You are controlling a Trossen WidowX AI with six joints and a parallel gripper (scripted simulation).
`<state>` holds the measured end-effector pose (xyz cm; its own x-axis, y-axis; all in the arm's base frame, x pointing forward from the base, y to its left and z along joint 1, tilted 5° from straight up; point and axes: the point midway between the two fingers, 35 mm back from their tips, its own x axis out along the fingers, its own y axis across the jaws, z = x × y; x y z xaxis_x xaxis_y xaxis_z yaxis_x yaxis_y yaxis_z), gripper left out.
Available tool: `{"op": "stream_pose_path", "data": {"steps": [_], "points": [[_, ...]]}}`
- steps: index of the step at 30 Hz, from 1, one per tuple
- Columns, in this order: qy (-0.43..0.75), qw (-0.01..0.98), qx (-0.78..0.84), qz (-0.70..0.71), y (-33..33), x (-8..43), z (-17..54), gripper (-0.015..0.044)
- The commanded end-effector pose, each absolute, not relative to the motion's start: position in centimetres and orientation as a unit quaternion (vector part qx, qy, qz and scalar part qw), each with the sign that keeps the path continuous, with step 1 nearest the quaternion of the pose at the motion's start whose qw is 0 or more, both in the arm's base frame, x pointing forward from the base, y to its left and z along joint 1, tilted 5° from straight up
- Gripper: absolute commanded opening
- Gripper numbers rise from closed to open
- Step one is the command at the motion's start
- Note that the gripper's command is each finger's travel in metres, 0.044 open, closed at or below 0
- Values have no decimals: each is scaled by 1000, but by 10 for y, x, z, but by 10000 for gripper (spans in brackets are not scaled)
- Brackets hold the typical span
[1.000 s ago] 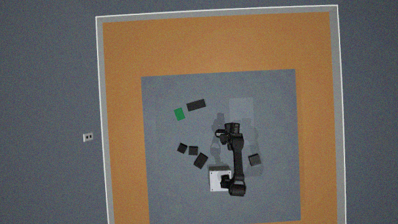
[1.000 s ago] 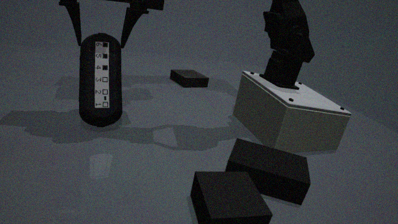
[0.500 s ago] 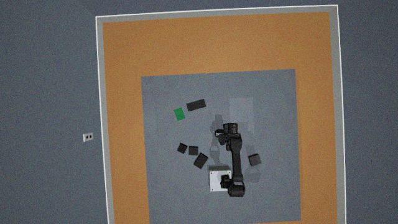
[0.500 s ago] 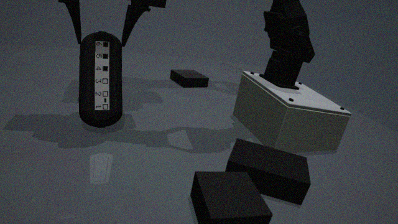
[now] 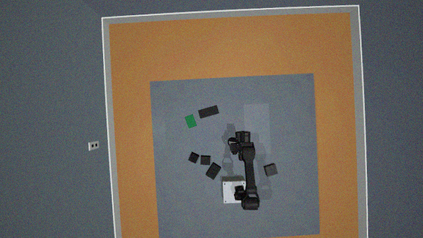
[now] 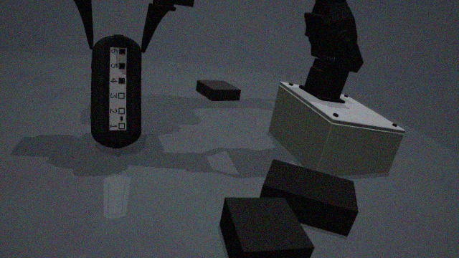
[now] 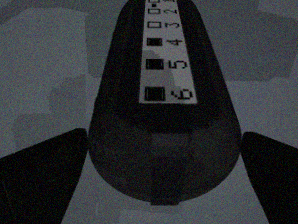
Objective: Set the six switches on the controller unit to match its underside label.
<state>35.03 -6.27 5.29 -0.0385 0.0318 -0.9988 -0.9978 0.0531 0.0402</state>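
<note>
The dark controller unit (image 6: 98, 89) (image 7: 120, 90) stands on end in the exterior view, its lower rounded end at or just above the bench. Its label (image 6: 113, 89) (image 7: 167, 75) faces that camera: squares 1, 2 and 3 are empty, and 4, 5 and 6 are filled. A small dark mark sits between squares 1 and 2. My gripper (image 6: 117, 49) (image 7: 165, 140) is shut on the unit near its upper end, one fingertip against each side. The switches are on the hidden face, so their settings cannot be seen.
The arm's base stands on a white-topped box (image 5: 228, 198) (image 6: 366, 116). Dark blocks (image 5: 213, 170) (image 5: 205, 160) (image 5: 193, 157) lie left of the arm, and another block (image 5: 270, 169) lies right. A long dark block (image 5: 208, 111) and a green piece (image 5: 190, 121) lie farther off.
</note>
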Motion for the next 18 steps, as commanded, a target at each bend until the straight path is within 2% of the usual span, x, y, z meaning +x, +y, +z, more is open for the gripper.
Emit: {"op": "stream_pose_path", "data": {"steps": [1,18], "points": [[511,514,-466,508,-54,351,53,337],[510,514,-465,509,-41,352,55,338]]}}
